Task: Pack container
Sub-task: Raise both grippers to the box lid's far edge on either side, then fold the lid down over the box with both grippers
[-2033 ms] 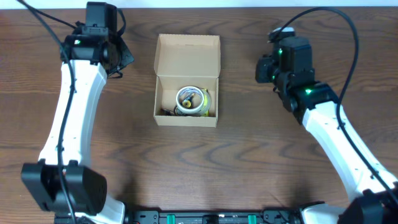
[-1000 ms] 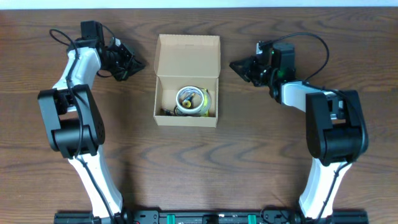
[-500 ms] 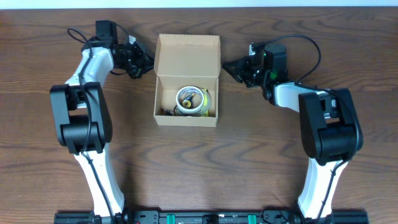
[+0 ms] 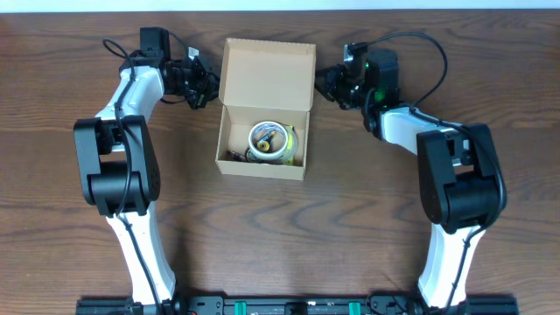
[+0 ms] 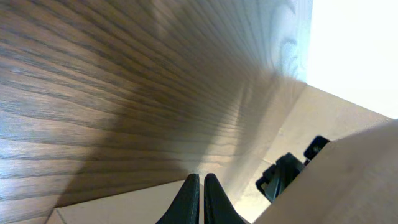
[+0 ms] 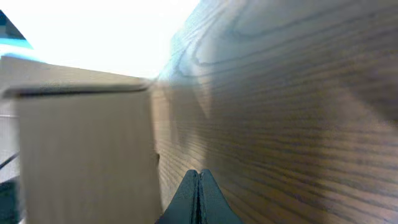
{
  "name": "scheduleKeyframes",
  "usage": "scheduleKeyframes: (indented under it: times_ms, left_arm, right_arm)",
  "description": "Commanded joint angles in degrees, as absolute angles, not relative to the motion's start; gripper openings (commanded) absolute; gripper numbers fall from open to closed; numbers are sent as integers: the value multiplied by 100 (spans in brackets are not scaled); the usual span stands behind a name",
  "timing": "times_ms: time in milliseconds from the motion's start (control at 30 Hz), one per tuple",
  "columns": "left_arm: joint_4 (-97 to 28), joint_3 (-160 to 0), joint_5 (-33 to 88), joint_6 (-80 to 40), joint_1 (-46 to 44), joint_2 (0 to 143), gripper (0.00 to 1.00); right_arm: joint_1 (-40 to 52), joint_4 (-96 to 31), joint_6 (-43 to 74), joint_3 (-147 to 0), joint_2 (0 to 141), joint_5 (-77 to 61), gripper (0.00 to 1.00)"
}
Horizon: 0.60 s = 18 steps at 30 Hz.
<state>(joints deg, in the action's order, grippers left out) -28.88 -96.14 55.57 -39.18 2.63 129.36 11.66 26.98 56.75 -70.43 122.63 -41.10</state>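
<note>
The container (image 4: 262,164) is a tan cardboard box at mid table, open, with a tape roll (image 4: 267,140) and small items inside. Its flap lid (image 4: 268,74) is tilted up at the back. My left gripper (image 4: 210,85) is shut and empty, its tips at the lid's left edge. My right gripper (image 4: 320,80) is shut and empty at the lid's right edge. In the left wrist view the shut fingers (image 5: 201,186) lie against the cardboard (image 5: 348,174). In the right wrist view the shut fingers (image 6: 198,180) are beside the blurred lid (image 6: 81,149).
Dark wood table (image 4: 280,236) all round the box. Both arms reach in from the front, their bases at the near edge. The table's far edge runs just behind the lid.
Both grippers have moved inward to the lid's two side edges. The lid has risen from lying flat to tilted up.
</note>
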Motion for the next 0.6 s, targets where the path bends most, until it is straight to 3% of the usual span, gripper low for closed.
scheduleKeyframes:
  times_ms: [0,233,433,567]
  left_arm:
    - [-2797,-9701,5972,-3854,305,13072,6]
    - [-2976,-9841,6414,-3306,423,12892,6]
    - [-3828,-9841,6184,-2571,423,12429,5]
    - [-4281,-9843,5937,-2327,423,12105,5]
  right_arm:
    - [1236,2805,5540,-7247,12302,-4322,1]
    - [1232,3260,5306,-7472,12302,-5004,1]
    - [1232,3251,5258,-7507,12228,-5336,1]
    - [1249,2449,4807,-7507,11852,-5310,1]
